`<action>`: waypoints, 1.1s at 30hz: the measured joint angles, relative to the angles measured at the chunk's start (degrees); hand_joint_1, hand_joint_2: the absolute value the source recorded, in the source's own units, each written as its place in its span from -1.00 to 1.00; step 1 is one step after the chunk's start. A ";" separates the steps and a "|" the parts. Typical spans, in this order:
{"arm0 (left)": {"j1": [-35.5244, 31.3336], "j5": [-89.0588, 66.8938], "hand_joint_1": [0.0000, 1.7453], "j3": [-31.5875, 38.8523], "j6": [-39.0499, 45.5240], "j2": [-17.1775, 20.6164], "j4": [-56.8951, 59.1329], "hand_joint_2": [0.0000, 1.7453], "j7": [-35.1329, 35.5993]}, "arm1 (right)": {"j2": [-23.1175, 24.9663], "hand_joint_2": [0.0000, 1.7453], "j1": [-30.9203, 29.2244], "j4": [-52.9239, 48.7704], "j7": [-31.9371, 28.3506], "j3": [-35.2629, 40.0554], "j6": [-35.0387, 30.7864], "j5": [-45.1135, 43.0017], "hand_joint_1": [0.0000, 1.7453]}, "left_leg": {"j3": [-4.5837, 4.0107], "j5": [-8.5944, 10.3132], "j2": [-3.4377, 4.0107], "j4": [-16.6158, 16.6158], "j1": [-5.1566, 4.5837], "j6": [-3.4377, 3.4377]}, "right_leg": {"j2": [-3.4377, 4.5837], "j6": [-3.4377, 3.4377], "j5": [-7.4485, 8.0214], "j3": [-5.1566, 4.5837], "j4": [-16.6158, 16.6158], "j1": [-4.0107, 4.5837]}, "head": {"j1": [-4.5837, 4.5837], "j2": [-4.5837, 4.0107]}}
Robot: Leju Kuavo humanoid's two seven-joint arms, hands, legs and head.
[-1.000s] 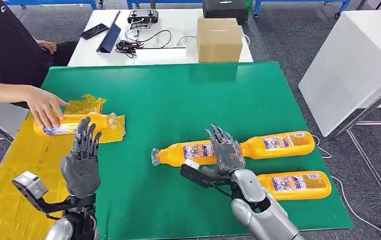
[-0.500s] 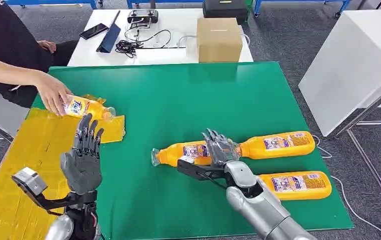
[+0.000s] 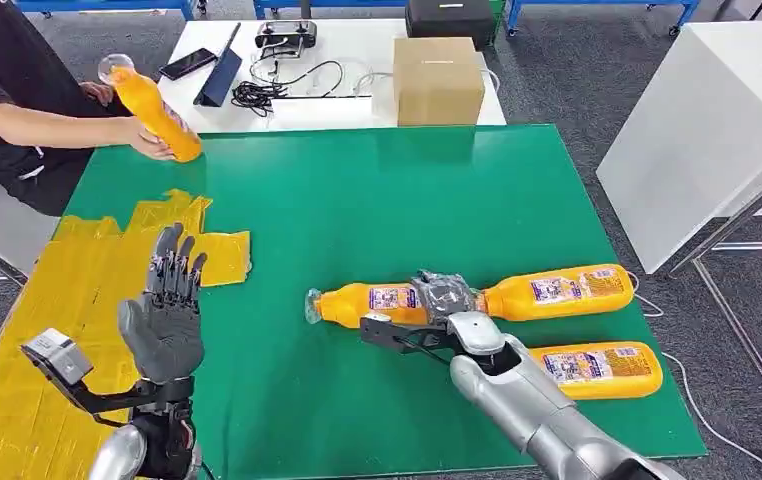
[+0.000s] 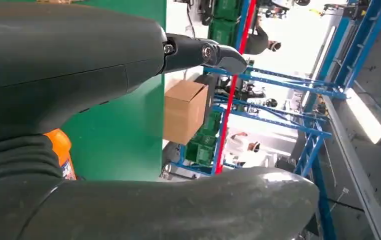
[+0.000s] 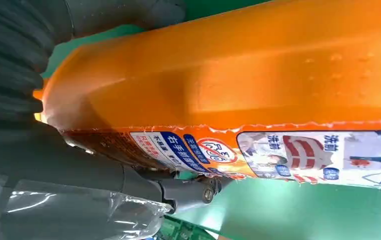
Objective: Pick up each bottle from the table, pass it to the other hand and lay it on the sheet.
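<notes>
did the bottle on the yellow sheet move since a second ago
Yes. A person's hand has lifted the bottle off the yellow sheet, toward the far white table.

Four orange bottles: one under the right hand (image 3: 444,297), two more (image 3: 555,289) (image 3: 597,366) lying on the green table (image 3: 377,200), one (image 3: 153,108) held by a person (image 3: 7,100). One yellow sheet (image 3: 47,320), perhaps several taped pieces. One box (image 3: 438,78). One phone (image 3: 188,63).
</notes>
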 measured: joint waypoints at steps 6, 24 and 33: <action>-0.03 0.44 -1.00 0.00 0.13 0.02 0.04 -1.00 0.00 | 0.59 1.00 -0.38 1.25 -0.15 0.04 -2.82 -1.42 1.00 | 0.04 0.00 0.00 0.00 0.00 0.00 | 0.00 0.00 0.00 0.04 0.00 0.00 | -0.02 0.00; 0.00 1.80 -1.00 0.02 0.46 0.02 1.03 1.00 0.70 | 3.28 1.00 5.55 -2.93 -8.61 -3.54 -21.13 -5.49 1.00 | -0.13 0.00 -0.03 0.00 0.00 0.00 | -0.01 0.00 0.00 -0.11 0.00 0.00 | 0.00 0.00; 1.93 6.60 -1.00 -0.02 -4.35 0.02 2.84 1.00 0.11 | 6.01 1.00 14.34 -22.49 -22.19 -5.18 -37.31 -10.60 1.00 | -0.25 -0.06 0.02 -0.04 0.03 -0.03 | 0.01 -0.03 -0.04 -0.24 0.00 0.01 | 0.00 0.00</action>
